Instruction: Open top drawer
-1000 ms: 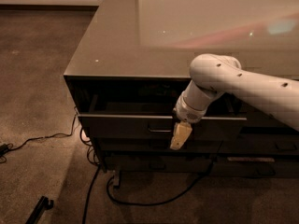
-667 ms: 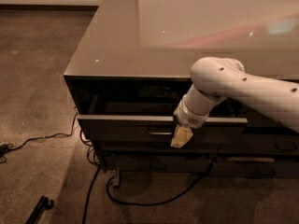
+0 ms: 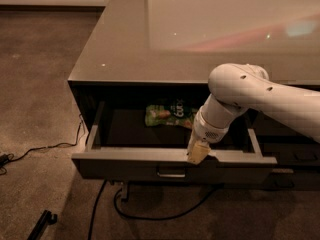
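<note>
Touching top drawer (image 3: 125, 166) frt rim: closed fingers (image 3: 197, 153)

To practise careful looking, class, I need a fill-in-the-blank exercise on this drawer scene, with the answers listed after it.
1. The top drawer of the cabinet stands ____.
2. Inside it, near the back, lies a ____ bag.
3. The gripper sits at the top edge of the drawer's ____ panel.

Missing words: open; green; front.
</note>
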Available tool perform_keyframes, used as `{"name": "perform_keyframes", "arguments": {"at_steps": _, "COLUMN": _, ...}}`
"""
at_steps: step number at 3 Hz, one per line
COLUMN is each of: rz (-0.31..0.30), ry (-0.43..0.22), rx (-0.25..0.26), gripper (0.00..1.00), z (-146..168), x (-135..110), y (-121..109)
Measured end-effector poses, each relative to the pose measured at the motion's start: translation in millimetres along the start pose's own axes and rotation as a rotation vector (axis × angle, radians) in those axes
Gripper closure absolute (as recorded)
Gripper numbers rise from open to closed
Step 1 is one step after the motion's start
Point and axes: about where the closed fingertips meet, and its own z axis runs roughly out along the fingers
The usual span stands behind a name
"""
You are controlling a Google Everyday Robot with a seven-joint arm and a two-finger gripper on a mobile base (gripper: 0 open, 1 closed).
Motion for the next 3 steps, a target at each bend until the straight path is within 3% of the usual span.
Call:
{"name": "perform_keyframes", "arguments": {"at_steps": 1, "rz": 0.000, "ry": 0.000, "rx": 0.000, "gripper": 0.86, "z": 0.0, "x": 0.0, "y": 0.0}}
{"name": "perform_keyframes", "arguments": {"at_steps": 3, "rz": 0.000, "ry": 0.000, "rx": 0.000, "gripper": 0.39, "z": 0.1, "x": 0.0, "y": 0.0}}
